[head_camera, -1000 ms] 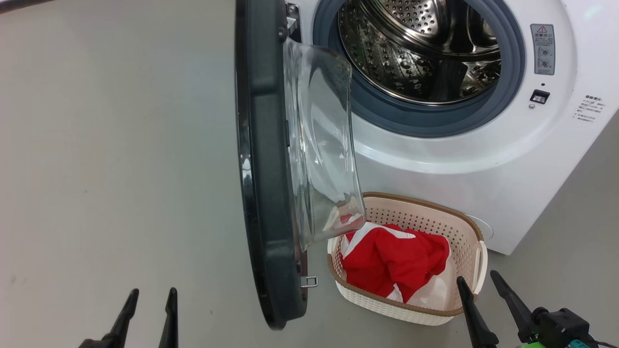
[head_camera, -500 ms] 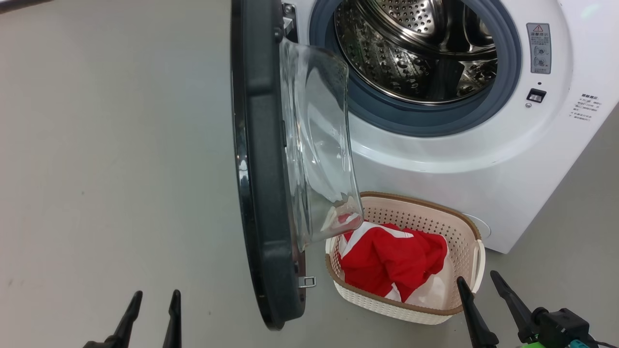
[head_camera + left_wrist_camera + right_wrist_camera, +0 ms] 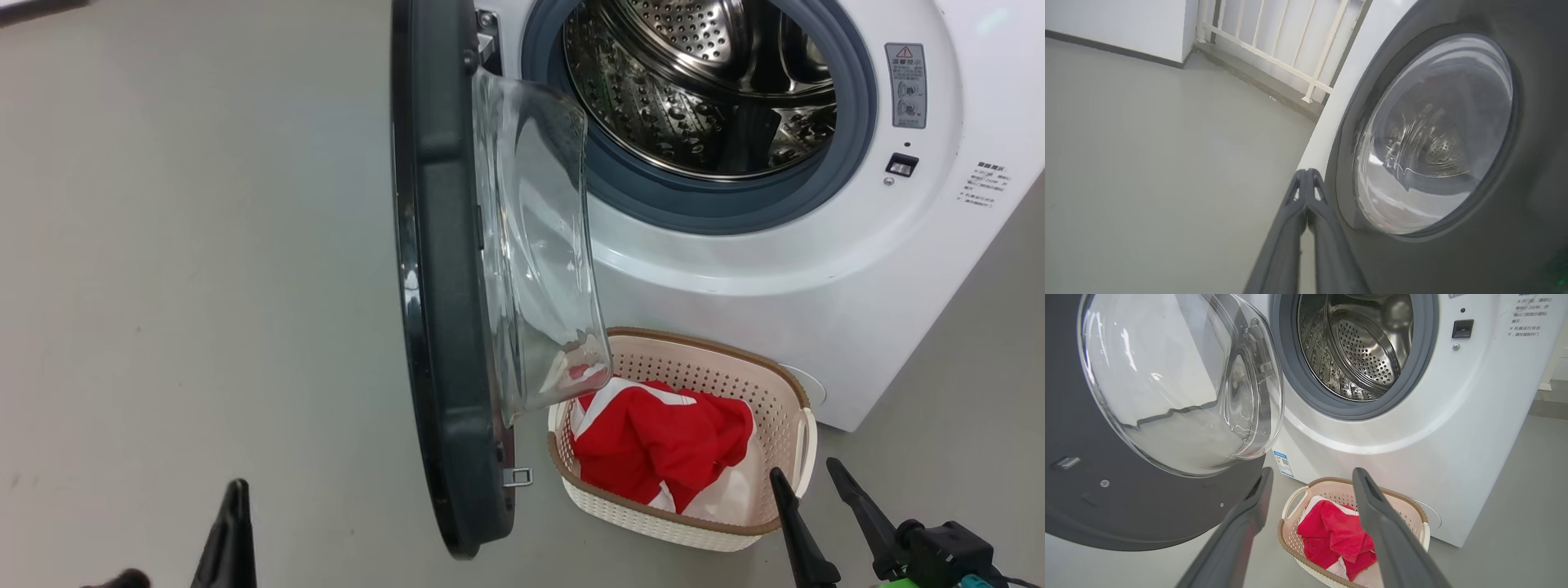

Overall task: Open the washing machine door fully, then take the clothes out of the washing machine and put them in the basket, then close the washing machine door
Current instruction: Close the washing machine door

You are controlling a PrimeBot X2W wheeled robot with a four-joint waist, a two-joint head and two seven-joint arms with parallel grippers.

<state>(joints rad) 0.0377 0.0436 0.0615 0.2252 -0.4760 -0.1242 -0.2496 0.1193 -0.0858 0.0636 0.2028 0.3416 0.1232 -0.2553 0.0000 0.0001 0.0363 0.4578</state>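
Clothes (image 3: 661, 445) lie in the basket (image 3: 694, 347), which sits on the floor just in front of the washing machine (image 3: 735, 269). Its drum (image 3: 694, 98) looks empty. The washing machine door (image 3: 441, 286) stands wide open.

The new thing is that the left gripper (image 3: 1306, 177) has just pressed its fingers together on nothing, close to the outer side of the washing machine door. I think it is getting ready to push it closed, the last job left.

The right gripper (image 3: 804, 471) is spread wide and empty, near the basket.

A grey sticker (image 3: 906, 86) has a red warning triangle. The Chinese writing (image 3: 982, 186) is too small to read. There is also a small blue label (image 3: 1284, 463).
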